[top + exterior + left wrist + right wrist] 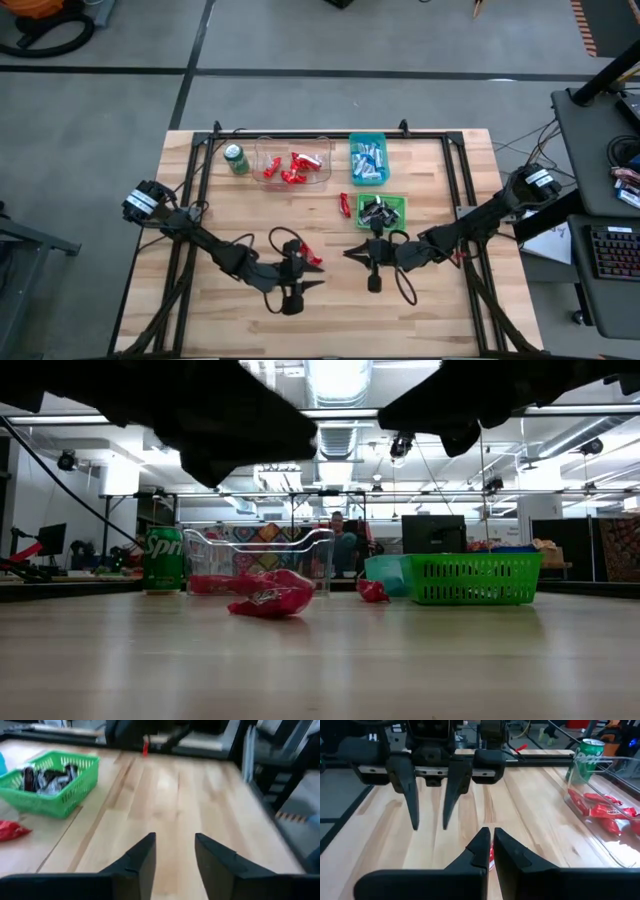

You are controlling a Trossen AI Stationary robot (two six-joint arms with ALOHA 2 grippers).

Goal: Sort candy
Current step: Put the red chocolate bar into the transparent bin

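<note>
Left end effector (306,287), lower centre of the high view, has fingers apart, empty. A red candy (312,258) lies beside it on the counter (440,310), awaiting sorting. Right end effector (352,254) is closed, idle.

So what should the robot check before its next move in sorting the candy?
1. Left claw open with nothing between its fingers: ok.
2. Right claw open, ready to grab: not ok, it is shut.
3. Red candy lying flat on the table between the two claws: ok.
4. Right claw clear of that candy: ok.
5. Clear tray holding the red candies has room for more: ok.
6. All candy sorted: not ok, a second red candy lies loose beside the green basket.
</note>
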